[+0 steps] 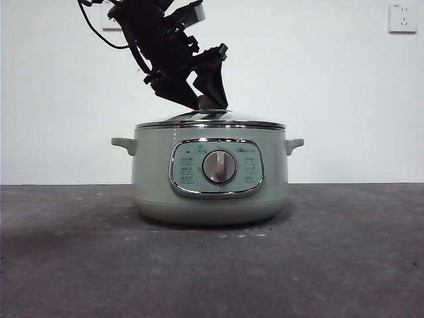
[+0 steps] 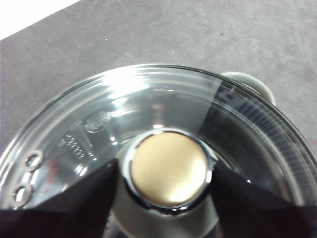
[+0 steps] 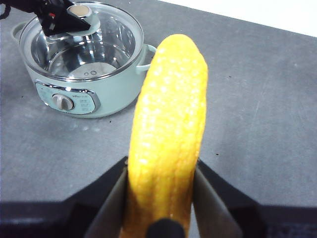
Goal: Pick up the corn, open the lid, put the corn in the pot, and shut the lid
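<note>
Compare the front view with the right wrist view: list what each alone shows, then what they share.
Front view only: a wall socket on the white wall.

Right wrist view only: the corn clamped in the right gripper, held away from the pot, and the pot's shiny inside seen through the glass.

Both: the pot with its dial and side handles, the lid on it, and the left gripper at the lid's knob.
</note>
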Controlling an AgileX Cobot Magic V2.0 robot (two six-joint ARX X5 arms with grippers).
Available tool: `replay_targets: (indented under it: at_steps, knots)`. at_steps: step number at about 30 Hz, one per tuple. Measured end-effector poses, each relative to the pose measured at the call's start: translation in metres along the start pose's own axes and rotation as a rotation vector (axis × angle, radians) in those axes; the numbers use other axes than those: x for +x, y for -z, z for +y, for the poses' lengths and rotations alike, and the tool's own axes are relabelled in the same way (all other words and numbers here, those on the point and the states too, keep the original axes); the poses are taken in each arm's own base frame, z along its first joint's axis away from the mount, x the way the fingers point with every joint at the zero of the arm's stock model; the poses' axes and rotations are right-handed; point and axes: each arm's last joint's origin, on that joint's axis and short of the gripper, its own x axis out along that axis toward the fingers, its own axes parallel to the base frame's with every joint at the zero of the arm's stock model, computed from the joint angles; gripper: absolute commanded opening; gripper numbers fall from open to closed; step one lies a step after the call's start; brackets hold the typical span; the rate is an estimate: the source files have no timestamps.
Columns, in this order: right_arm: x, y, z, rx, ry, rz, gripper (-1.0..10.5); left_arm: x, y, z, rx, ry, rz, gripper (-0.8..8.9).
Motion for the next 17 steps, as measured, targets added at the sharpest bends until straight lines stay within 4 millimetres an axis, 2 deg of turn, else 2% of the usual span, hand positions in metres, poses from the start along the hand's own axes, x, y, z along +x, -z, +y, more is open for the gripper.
replay_targets:
  at_steps: [6,8,9,17]
  knots:
    - [0.0000,0.0000,0.0000,0.000,0.000,0.000,-0.1,0.0000,-0.0003,-0.0010,0.004,0.002,0.000,1.10]
    - [0.0000,0.0000,0.0000,0.000,0.000,0.000,-0.1,0.0000,-0.0003,-0.0010,0.004,0.002,0.000,0.05]
    - [0.0000,0.0000,0.0000,0.000,0.000,0.000,-0.1,0.0000,-0.0003,-0.0010,0.004,0.002,0.000,-0.12]
    - [0.0000,0.0000,0.0000,0.000,0.000,0.000,-0.1,0.0000,-0.0004,-0.0010,0.003,0.002,-0.001,-0.08]
